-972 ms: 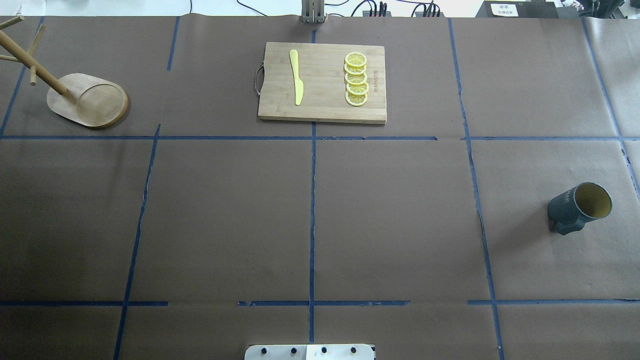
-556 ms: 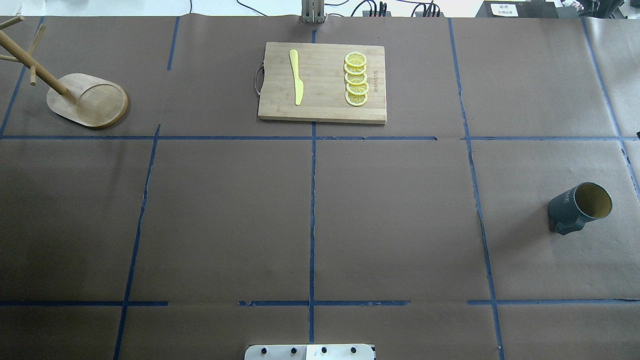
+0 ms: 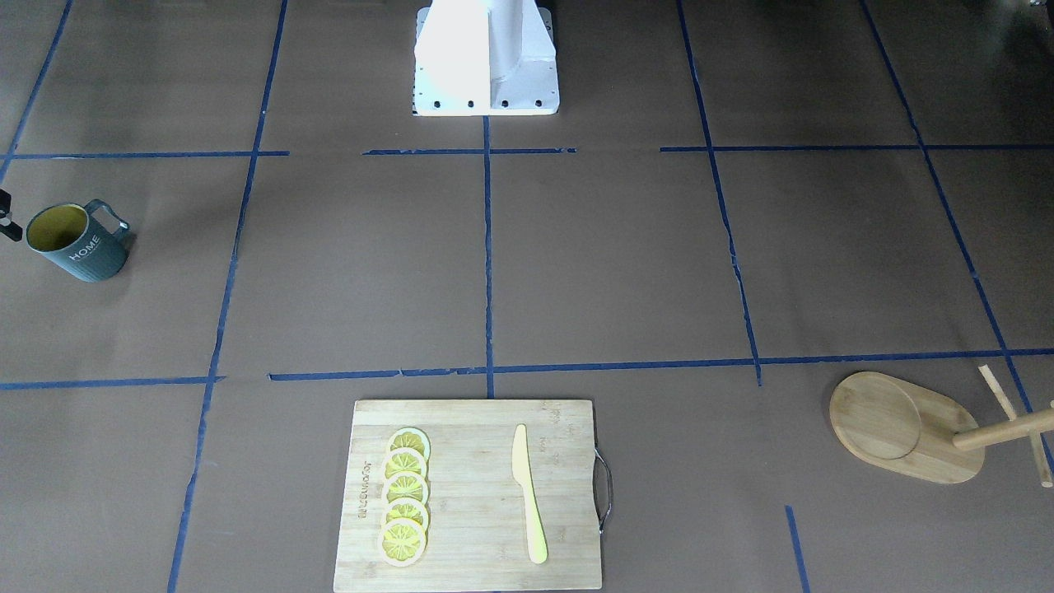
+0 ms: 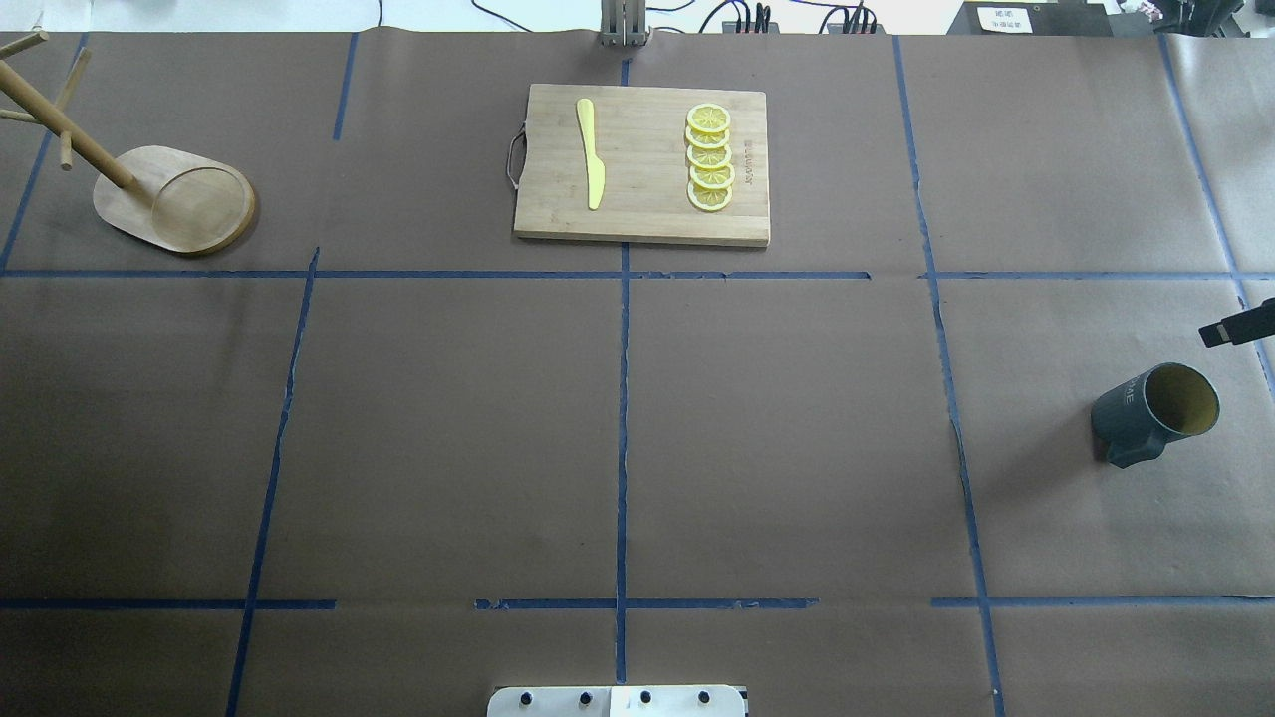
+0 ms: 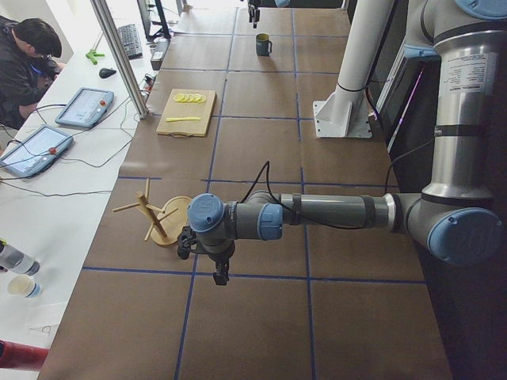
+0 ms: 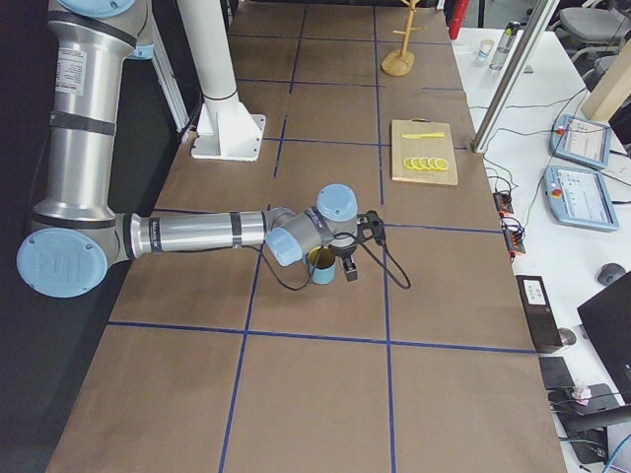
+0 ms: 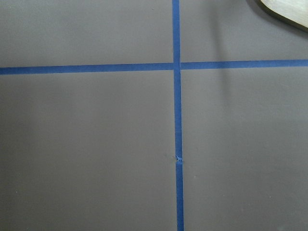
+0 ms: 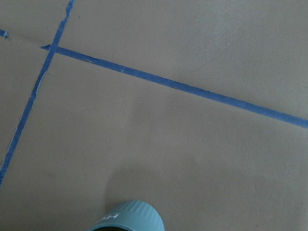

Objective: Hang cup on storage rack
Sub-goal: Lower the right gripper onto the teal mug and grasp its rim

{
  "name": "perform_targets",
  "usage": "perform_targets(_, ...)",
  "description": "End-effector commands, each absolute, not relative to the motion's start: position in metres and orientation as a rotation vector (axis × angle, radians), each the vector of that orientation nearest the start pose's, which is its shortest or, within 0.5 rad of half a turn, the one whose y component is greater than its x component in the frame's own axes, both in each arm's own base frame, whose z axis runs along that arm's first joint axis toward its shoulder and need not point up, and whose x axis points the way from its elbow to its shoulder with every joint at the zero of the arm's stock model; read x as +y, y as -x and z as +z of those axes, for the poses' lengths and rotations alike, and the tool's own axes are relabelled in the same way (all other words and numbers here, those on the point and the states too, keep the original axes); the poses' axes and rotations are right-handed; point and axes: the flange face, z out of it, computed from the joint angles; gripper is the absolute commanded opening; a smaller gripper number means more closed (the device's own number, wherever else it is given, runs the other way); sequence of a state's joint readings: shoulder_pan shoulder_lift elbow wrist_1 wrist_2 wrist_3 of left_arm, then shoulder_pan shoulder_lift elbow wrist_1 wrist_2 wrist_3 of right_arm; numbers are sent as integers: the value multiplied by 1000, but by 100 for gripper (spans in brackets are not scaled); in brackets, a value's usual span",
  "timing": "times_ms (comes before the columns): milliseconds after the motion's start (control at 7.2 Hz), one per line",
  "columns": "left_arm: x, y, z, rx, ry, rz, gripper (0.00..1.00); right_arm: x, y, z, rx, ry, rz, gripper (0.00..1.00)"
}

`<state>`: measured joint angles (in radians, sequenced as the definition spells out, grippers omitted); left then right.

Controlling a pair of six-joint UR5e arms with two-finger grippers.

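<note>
At the far left we see the storage rack (image 4: 174, 199) with nothing hung on it. Far right, the cup (image 4: 1155, 410) stands upright on the table, unmoved. The right gripper (image 4: 1237, 327) has newly entered the overhead view just beyond it, and we cannot tell its jaws. We judge that the reach for the cup has begun.
</note>
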<state>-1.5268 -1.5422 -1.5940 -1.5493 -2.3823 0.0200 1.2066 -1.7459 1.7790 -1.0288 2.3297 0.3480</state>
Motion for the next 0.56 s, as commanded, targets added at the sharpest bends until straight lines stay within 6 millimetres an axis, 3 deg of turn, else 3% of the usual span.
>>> perform_targets(0,-478,40,662,811,37,49,100,-417,119,589,-847,-229,-249,99)
perform_targets(278,-478,40,662,811,39,48,100,-411,134,598,-820,-212,-275,98)
perform_targets(417,-478,40,662,811,39,48,100,-407,142,609,-816,-184,-290,93)
